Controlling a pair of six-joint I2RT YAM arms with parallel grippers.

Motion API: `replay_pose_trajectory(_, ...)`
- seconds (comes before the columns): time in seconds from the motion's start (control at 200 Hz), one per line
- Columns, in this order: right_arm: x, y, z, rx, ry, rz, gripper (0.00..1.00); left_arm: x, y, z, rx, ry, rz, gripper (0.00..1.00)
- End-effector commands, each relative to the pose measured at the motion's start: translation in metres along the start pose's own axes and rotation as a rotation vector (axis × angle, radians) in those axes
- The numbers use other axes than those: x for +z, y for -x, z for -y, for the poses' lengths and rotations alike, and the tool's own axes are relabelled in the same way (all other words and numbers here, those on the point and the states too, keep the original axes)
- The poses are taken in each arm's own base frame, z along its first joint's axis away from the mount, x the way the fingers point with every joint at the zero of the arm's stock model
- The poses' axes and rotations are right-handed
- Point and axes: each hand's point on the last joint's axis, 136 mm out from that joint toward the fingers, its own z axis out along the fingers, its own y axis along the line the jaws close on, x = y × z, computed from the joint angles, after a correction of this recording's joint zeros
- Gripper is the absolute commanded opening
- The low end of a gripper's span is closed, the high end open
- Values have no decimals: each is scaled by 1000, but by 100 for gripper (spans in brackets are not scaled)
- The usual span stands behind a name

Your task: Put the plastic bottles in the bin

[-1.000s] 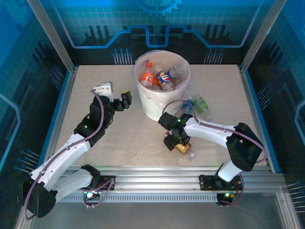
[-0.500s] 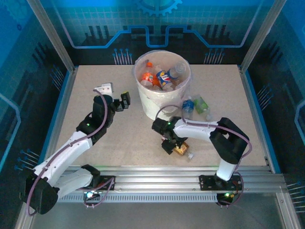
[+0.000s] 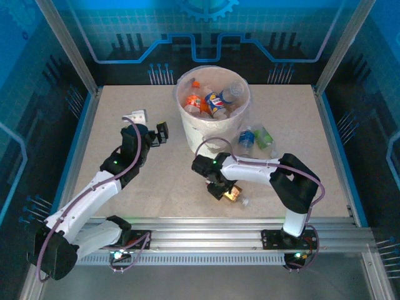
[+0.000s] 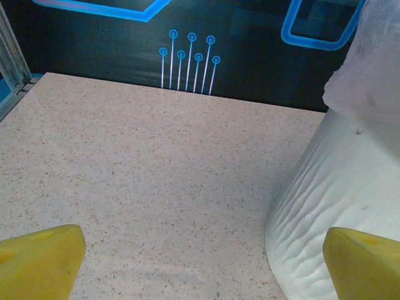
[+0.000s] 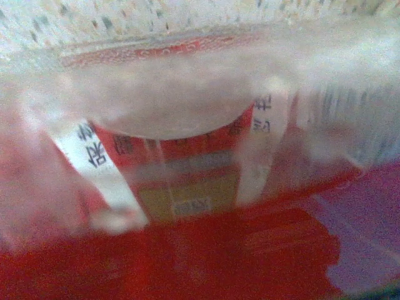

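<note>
The bin (image 3: 206, 139), a white bucket with a bag liner, stands at the back middle and holds several plastic bottles (image 3: 215, 101). Two more bottles, blue-labelled (image 3: 246, 139) and green-labelled (image 3: 265, 139), lie at its right foot. My right gripper (image 3: 217, 186) is down on a red-labelled bottle (image 3: 232, 195) lying in front of the bin. That bottle's label (image 5: 206, 169) is pressed close to the right wrist camera and hides the fingers. My left gripper (image 3: 161, 132) hovers left of the bin, open and holding nothing, its yellow fingertips (image 4: 37, 262) wide apart beside the bin's wall (image 4: 337, 206).
Metal frame posts and blue side rails border the speckled table (image 3: 156, 181). The arms' base rail (image 3: 206, 234) runs along the near edge. The bag liner (image 4: 375, 69) hangs over the bin's rim.
My right gripper has slid left along the table with the red-labelled bottle under it, and its arm has folded in. The left arm has drawn back slightly.
</note>
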Motion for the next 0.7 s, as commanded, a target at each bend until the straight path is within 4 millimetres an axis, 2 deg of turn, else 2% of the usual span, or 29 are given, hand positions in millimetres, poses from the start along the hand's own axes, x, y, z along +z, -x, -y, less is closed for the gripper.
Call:
replay_pose_trajectory(0.0,-26,13,-6,-33,3,64,55,-1,12,-5,-24,29,24,99)
replay_pose_trajectory(0.155,-68,30,-15,-65,32,189,49,1,10,-5,-29,28,14,99)
replay_pose_trajectory(0.385,-151,59,-16,-40,144,469,46,2,5,-6,-33,29,3,99)
replay_pose_trajectory(0.585,-232,86,-6,10,290,770,40,2,4,-6,-42,25,3,99)
replay_pose_trajectory(0.695,-276,95,9,46,362,917,38,2,4,-3,-44,11,-1,99)
